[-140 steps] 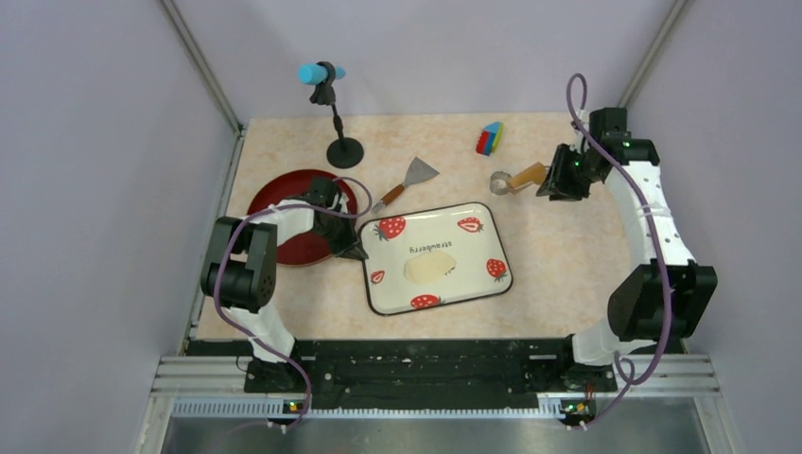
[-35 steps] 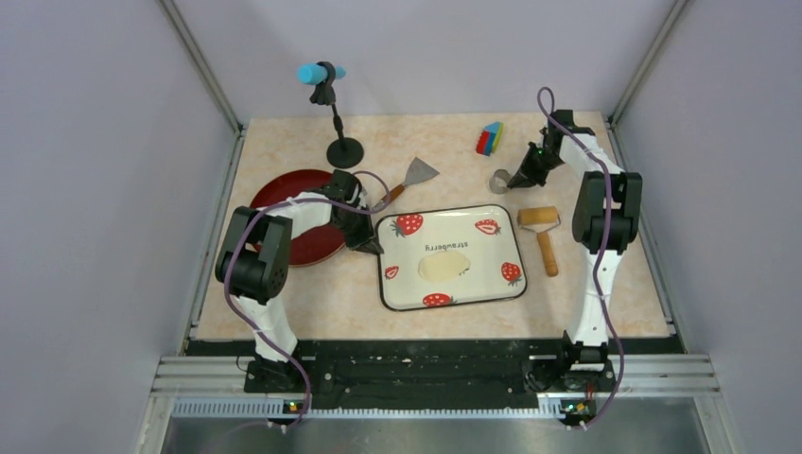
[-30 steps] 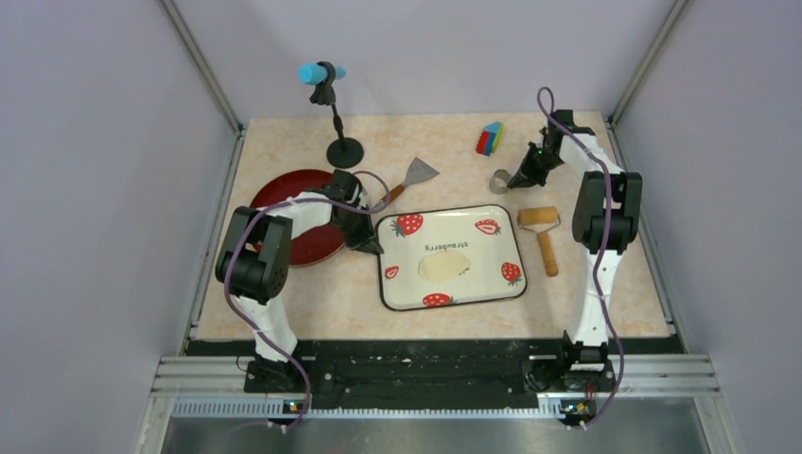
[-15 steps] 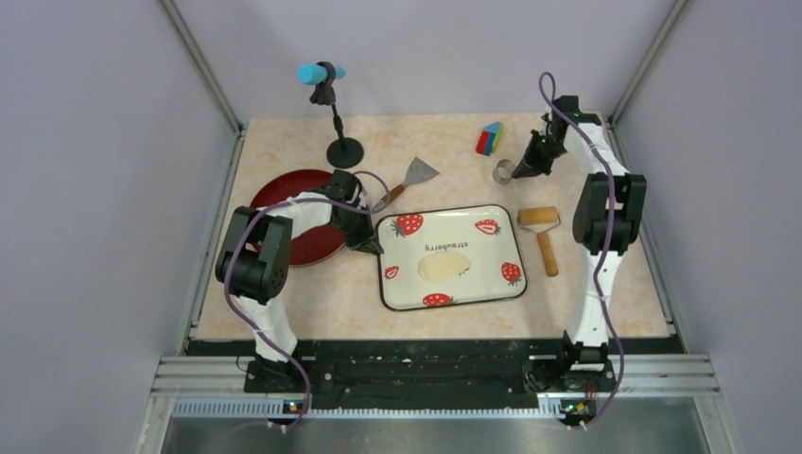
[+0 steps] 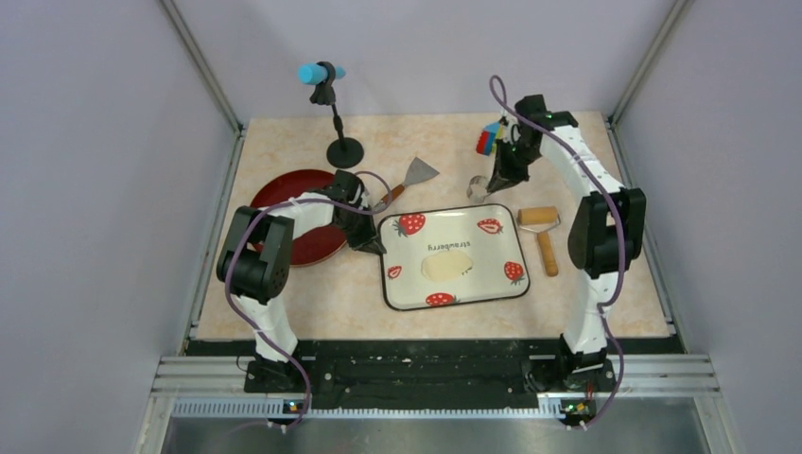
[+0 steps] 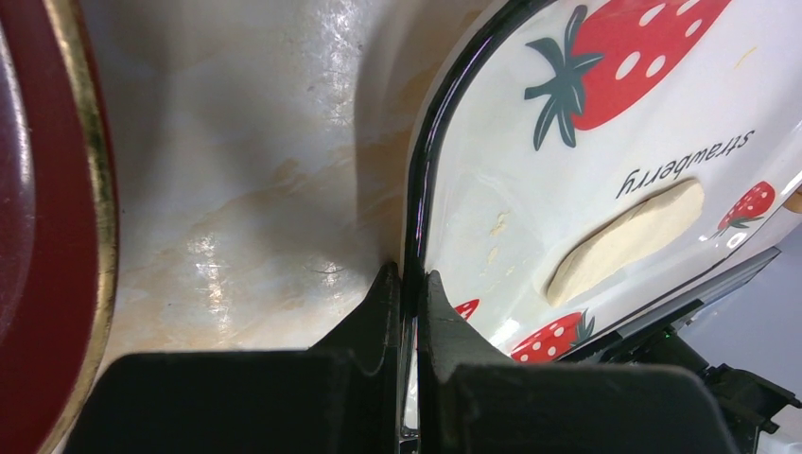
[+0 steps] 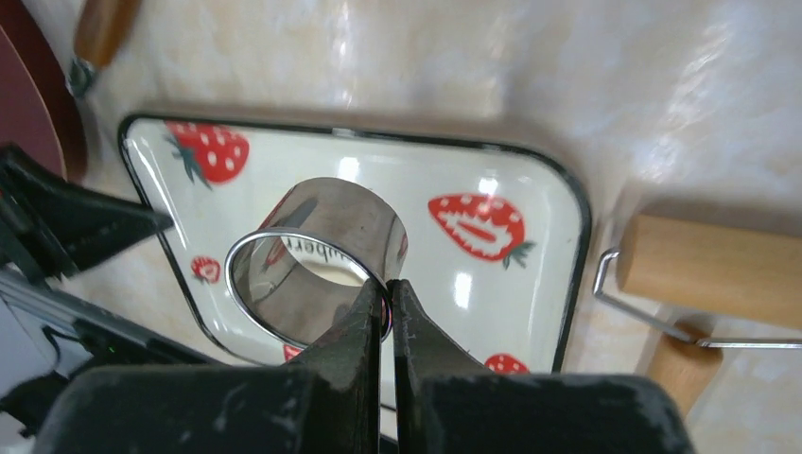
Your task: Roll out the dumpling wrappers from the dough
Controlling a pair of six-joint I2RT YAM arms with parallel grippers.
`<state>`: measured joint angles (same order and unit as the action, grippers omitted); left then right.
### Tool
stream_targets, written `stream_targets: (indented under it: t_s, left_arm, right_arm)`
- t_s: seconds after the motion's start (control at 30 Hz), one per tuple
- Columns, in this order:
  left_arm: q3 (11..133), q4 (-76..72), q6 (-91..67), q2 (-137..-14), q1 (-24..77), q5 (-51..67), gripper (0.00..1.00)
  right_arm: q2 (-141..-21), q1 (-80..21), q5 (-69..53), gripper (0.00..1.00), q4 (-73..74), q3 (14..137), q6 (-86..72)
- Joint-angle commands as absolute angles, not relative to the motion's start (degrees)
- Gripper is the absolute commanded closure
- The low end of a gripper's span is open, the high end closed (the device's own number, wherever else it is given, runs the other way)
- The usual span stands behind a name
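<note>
The dough [image 5: 445, 265] is a flat pale cream oval sheet lying in the middle of the strawberry tray [image 5: 496, 284]; it also shows in the left wrist view [image 6: 624, 241]. My left gripper [image 5: 371, 246] is shut on the tray's left rim [image 6: 416, 236]. My right gripper [image 5: 491, 180] is shut on the wall of the silver metal ring cutter [image 7: 317, 255] and holds it in the air above the tray's far edge [image 7: 397, 137]. No cut wrappers are in view.
The wooden rolling pin [image 5: 542, 232] lies right of the tray. A red plate [image 5: 284, 203] sits at the left, a metal scraper [image 5: 409, 180] behind the tray, a coloured block [image 5: 487, 140] at the back, and a microphone stand [image 5: 342, 147] at the back left.
My right gripper has closed on the ring cutter, lifted it off the table and carried it left toward the tray. The left gripper and tray have moved a little to the right.
</note>
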<state>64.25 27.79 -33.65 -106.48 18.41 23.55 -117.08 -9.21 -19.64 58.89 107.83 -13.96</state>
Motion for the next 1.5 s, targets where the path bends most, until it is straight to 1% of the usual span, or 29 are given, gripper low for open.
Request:
stream_targets:
  t_s: [0.0, 0.17, 0.37, 0.87, 1.1, 1.47]
  left_arm:
    - [62.0, 25.9, -34.6, -108.7, 19.4, 20.8, 1.0]
    - [61.3, 25.7, -34.6, -108.4, 19.4, 21.1, 1.0]
    - [60.6, 25.2, -34.5, -108.4, 19.4, 21.5, 1.0]
    - [60.6, 25.3, -34.0, -109.0, 19.4, 22.0, 1.0]
    - [60.6, 24.9, -34.5, -109.4, 19.4, 22.2, 1.0]
    - [59.7, 24.6, -34.9, -109.0, 19.4, 22.2, 1.0]
  right_arm:
    - [-110.2, -15.6, -15.4, 1.0, 60.2, 101.0, -8.0]
    - [-105.4, -21.2, -13.7, 1.0, 56.5, 91.4, -5.5]
    - [-102.3, -24.0, -16.8, 1.0, 51.2, 84.4, -6.4]
    - [-103.8, -30.0, -15.6, 1.0, 49.0, 81.6, -2.8]
    - [-103.6, -31.1, -15.3, 1.0, 49.2, 79.4, -2.1]
    - [-105.5, -32.6, -14.2, 1.0, 49.6, 80.1, -2.2]
